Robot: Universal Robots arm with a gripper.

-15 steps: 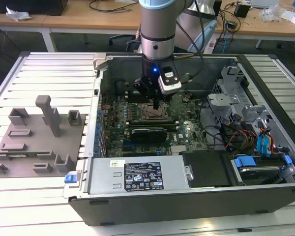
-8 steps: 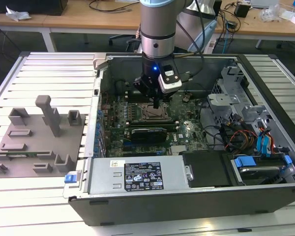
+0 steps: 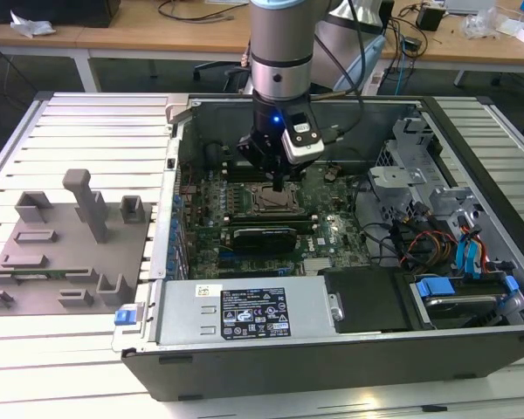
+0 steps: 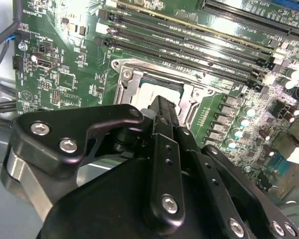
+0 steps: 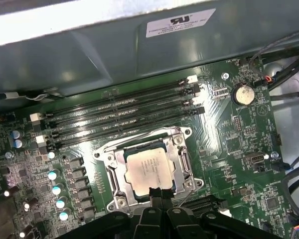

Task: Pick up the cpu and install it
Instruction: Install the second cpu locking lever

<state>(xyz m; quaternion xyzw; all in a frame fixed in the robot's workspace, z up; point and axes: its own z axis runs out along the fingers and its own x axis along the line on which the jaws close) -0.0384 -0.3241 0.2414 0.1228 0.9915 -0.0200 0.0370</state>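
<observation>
The cpu (image 5: 147, 169), a pale silvery square, lies flat inside the metal socket frame (image 5: 109, 172) on the green motherboard. It also shows in the second wrist view (image 4: 148, 92) and, small, in the exterior view (image 3: 276, 200). My gripper (image 5: 157, 193) is shut, its two black fingers pressed together with nothing between them. The tips point down at the cpu's edge; I cannot tell whether they touch it. In the second wrist view the fingers (image 4: 163, 107) cover part of the chip. In the exterior view the gripper (image 3: 279, 182) hangs straight over the socket inside the open computer case.
Memory slots (image 5: 119, 119) run beside the socket, with a coin battery (image 5: 243, 93) and the case wall (image 5: 114, 50) beyond. A grey power supply box (image 3: 244, 310) sits at the case front, drive cages and cables (image 3: 437, 218) at the exterior view's right, and a grey fixture (image 3: 70, 244) outside at its left.
</observation>
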